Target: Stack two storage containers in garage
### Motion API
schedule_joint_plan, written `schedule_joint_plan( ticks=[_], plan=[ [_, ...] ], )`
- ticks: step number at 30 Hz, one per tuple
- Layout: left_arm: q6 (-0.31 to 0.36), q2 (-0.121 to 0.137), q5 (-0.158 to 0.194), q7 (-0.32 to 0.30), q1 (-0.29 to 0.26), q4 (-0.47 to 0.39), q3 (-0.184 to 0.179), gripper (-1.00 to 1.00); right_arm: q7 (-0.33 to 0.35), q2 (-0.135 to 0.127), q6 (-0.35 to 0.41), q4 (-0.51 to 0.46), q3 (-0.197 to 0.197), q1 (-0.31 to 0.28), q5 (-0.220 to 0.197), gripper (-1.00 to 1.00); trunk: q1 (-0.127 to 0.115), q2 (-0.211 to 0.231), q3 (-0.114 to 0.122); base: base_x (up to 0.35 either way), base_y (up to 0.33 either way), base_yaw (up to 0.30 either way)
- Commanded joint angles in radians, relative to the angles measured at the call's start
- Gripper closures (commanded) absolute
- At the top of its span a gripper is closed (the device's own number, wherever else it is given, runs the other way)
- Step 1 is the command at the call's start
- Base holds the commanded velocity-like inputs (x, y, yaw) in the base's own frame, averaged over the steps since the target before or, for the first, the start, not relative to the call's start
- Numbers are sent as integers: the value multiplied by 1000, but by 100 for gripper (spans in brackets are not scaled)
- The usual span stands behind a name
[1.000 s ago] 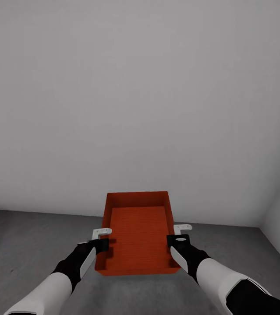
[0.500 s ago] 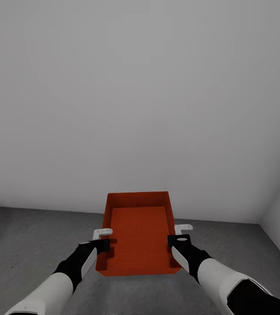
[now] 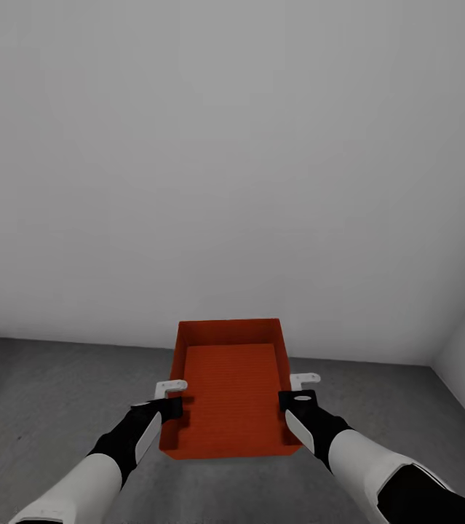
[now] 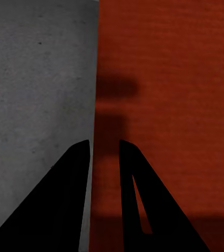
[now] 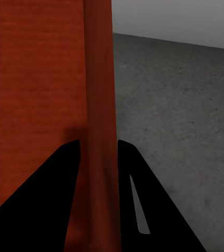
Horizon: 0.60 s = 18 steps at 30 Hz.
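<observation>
One storage container hangs over the garage floor, both grippers' fingers pinching its side walls; setting down and stacking remain.

Right gripper on the container wall
The right gripper has its two dark fingers either side of the storage container wall, apparently pinching it, above grey floor.

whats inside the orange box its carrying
Nothing: the orange-red rectangular topless box shows a bare ribbed bottom. The left hand and right hand pinch its side walls. The grey floor directly beneath is hidden.
</observation>
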Motion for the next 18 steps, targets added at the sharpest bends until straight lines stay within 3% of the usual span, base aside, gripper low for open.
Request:
schedule_joint_plan(
  ticks=[1,18],
  plan=[
    [7,-2,-14,60,-1,-52,12,100,-68,11,9,1,6,0,-9,100,4,-8,-6,0,0,0],
    [7,-2,-14,60,-1,-52,12,100,-68,8,9,1,6,0,-9,100,69,-127,-87,0,0,0]
  ],
)
